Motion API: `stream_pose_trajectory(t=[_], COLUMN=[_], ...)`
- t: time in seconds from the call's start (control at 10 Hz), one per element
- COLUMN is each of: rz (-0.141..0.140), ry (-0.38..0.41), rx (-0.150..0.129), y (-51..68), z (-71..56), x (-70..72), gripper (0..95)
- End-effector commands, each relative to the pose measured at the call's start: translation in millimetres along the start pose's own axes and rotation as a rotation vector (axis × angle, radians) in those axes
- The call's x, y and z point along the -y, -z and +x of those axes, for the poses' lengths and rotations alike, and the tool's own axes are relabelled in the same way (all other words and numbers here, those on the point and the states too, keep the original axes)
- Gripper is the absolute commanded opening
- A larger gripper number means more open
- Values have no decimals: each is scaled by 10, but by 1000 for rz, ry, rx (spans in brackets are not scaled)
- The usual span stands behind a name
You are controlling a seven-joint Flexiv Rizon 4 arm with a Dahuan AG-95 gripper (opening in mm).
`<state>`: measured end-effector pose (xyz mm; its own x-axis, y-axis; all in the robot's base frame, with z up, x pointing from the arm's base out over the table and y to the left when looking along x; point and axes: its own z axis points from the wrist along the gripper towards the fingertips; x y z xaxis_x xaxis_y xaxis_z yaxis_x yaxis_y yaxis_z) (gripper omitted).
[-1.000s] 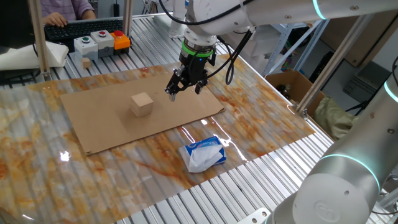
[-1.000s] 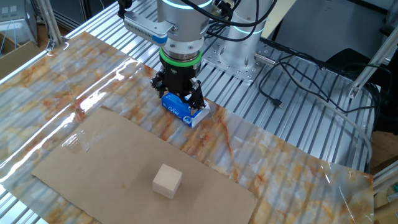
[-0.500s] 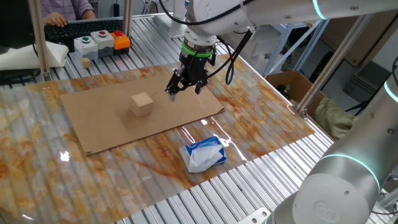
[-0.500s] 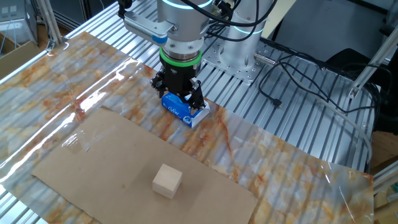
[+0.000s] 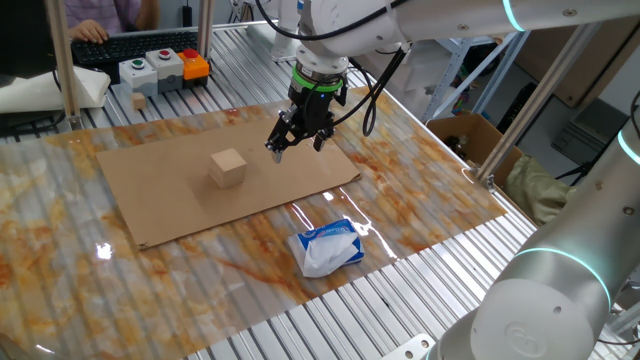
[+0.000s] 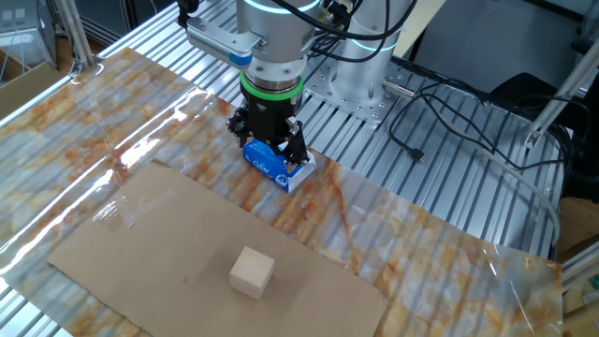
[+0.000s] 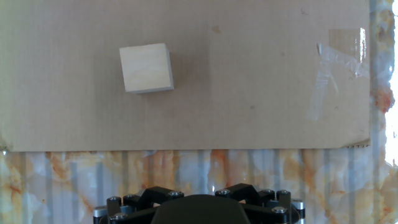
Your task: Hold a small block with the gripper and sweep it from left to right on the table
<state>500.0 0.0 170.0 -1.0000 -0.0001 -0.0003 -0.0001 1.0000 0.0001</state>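
The small block [image 5: 228, 167] is a light-tan wooden cube. It sits alone on the brown cardboard sheet [image 5: 170, 200] on the marbled table [image 5: 420, 190]. It also shows in the other fixed view [image 6: 252, 272] and at the upper left of the hand view [image 7: 146, 68]. The gripper [image 5: 297, 147], black with a green ring, hovers above the marbled table just off the cardboard's front edge, to the right of the block and apart from it. Its fingers stand spread and hold nothing. In the other fixed view the gripper [image 6: 270, 142] is beyond the block. The hand view shows only the gripper's base, not its fingertips.
A white-and-blue soft packet [image 5: 326, 247] lies on the marbled sheet near the front edge, also in the other fixed view [image 6: 281, 170]. A button box [image 5: 150, 68] and a tiny tan block [image 5: 138, 101] sit at the far left. Ribbed metal slats [image 6: 421, 178] border the table.
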Motion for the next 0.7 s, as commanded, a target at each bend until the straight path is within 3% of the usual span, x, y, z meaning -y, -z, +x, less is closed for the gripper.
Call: stream_pose_trajectory(t=[0.1, 0.2, 0.5, 0.7], rz=[0, -20, -41, -48], ry=[0, -728, -700, -730], rx=[0, 24, 16, 13], y=[0, -2, -7, -10], z=[0, -1, 2, 4], x=[0, -1, -3, -4], gripper=[950, 190, 190, 190])
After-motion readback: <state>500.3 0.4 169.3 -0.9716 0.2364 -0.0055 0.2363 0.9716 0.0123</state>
